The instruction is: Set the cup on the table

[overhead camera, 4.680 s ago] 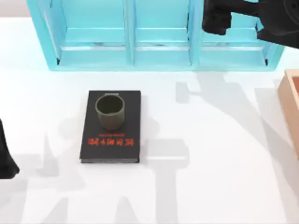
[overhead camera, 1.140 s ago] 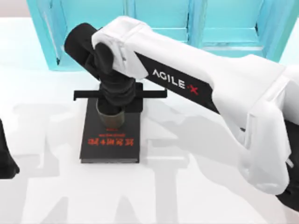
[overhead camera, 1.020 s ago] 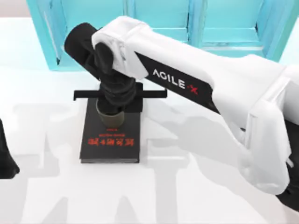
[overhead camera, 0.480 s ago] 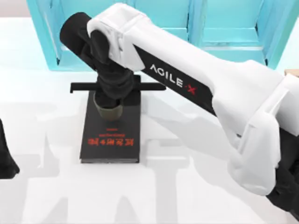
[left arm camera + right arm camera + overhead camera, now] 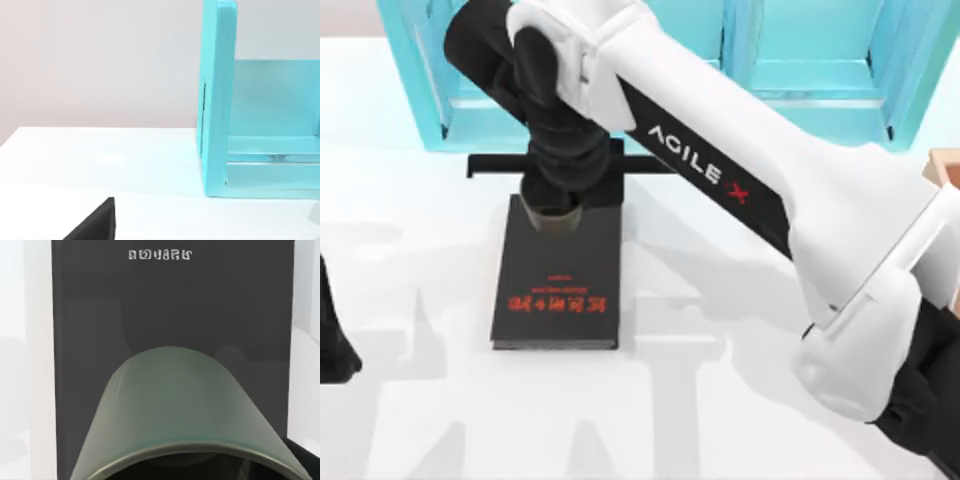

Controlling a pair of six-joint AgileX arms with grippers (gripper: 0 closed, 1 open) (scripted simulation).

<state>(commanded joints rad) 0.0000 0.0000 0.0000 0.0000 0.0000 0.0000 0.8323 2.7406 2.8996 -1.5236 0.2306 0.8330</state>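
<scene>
From above, my right hand point(image 5: 555, 200) grips the cup point(image 5: 548, 217) over the black book's point(image 5: 557, 285) far end, near the turquoise shelf point(image 5: 800, 80). My left arm sits parked, well left of the book on the white bench point(image 5: 740, 400).

My right wrist camera looks down the cup point(image 5: 177, 410), book point(image 5: 170, 305) beneath.

Black book point(image 5: 556, 280) flat on counter point(image 5: 720, 400), taken as landmark. Open counter left of book, right of book, and in front of its lettered end. Behind book: turquoise shelf unit point(image 5: 820, 90) walling off the far edge. Above book's far end: right claw point(image 5: 552, 205) with cup point(image 5: 546, 219), white arm slanting away over counter to book's right. Wooden box edge point(image 5: 945, 170) far right. Left arm point(image 5: 332, 335) parked at counter's left edge.
</scene>
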